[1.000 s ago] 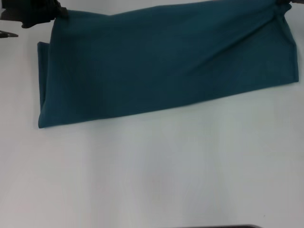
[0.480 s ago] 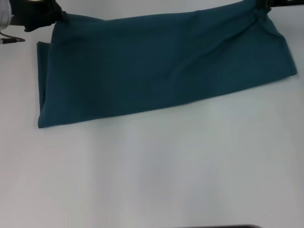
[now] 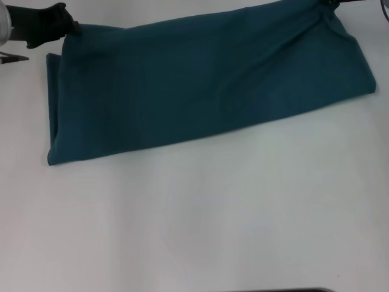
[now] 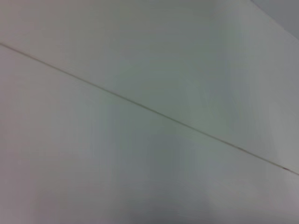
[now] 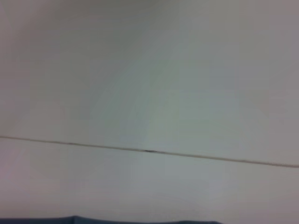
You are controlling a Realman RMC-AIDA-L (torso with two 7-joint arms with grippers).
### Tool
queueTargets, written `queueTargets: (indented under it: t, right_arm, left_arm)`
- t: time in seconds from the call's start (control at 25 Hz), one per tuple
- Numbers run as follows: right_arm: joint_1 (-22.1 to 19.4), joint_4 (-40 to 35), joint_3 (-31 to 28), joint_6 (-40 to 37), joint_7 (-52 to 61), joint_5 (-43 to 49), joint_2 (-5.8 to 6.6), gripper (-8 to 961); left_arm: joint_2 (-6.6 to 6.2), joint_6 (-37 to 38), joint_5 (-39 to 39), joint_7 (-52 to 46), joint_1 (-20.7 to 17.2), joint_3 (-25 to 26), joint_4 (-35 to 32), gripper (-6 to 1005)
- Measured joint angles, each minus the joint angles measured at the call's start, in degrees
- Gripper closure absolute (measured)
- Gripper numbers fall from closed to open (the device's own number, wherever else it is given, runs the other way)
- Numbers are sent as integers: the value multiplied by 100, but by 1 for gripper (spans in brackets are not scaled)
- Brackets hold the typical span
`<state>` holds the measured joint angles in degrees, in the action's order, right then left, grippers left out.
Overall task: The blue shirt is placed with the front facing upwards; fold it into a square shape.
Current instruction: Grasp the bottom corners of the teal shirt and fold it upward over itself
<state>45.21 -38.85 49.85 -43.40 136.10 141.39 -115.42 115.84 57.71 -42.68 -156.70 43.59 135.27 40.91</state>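
Observation:
The blue shirt [image 3: 200,85] lies as a long teal band across the far part of the white table, plain side up, with no lettering showing. My left gripper [image 3: 68,27], black, is at the band's far left corner and holds it. My right gripper [image 3: 328,3] is at the far right corner at the picture's top edge, where the cloth bunches into creases toward it. The far edge is stretched between the two grippers. A thin strip of the shirt [image 5: 140,220] shows in the right wrist view. The left wrist view shows only table.
The white table [image 3: 213,225] spreads bare on the near side of the shirt. A small dark part of my left arm shows at the left edge. A thin seam line [image 4: 149,109] crosses the table surface.
Both grippers have drawn the shirt's far edge slightly nearer. The right corner has shifted left, and the right end of the band has pulled inward a little.

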Motion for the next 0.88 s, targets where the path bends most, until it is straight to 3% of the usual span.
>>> queueTargets:
  t: [0.88]
  right_arm:
    - [-86, 35, 44, 32, 49, 12, -42, 807]
  left_arm:
    - [44, -122, 200, -45, 27, -1, -58, 993]
